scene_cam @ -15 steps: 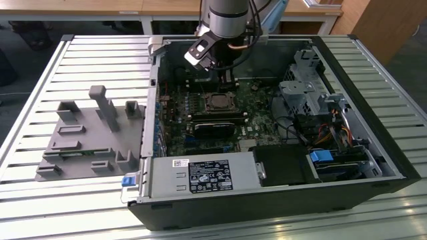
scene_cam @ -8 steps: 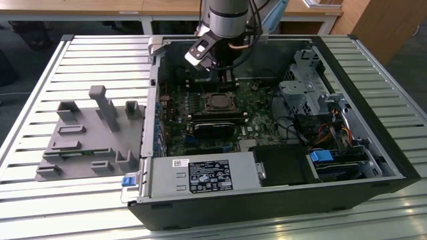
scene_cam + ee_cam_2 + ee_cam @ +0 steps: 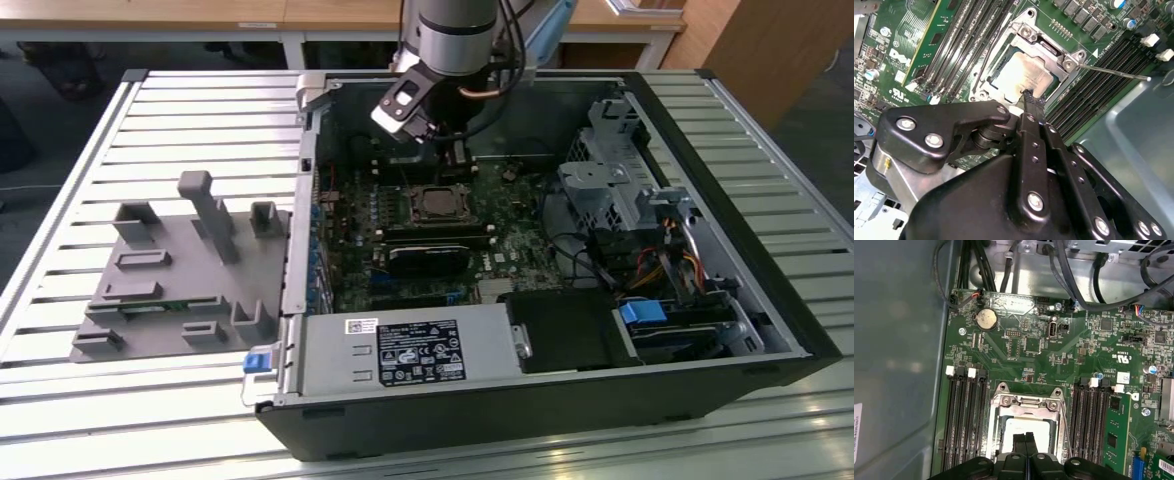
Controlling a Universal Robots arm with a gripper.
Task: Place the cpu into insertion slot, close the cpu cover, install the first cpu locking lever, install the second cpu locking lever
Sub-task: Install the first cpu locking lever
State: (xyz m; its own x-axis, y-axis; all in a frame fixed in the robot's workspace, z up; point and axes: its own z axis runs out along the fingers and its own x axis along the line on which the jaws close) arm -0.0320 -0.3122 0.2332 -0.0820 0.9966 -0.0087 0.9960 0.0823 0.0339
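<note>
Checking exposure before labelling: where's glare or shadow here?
Exterior view: glare whitens the slatted table, the computer case interior is dim. First wrist view: the cpu looks washed pale. Second wrist view: soft sheen on the cpu near the dark gripper.

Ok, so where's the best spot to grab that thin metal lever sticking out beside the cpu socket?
Probably take the locking lever near its free end, closing the gripper across the rod from above. It is a thin straight rod jutting out from the cpu cover over the memory slots, so that end looks clear.
</note>
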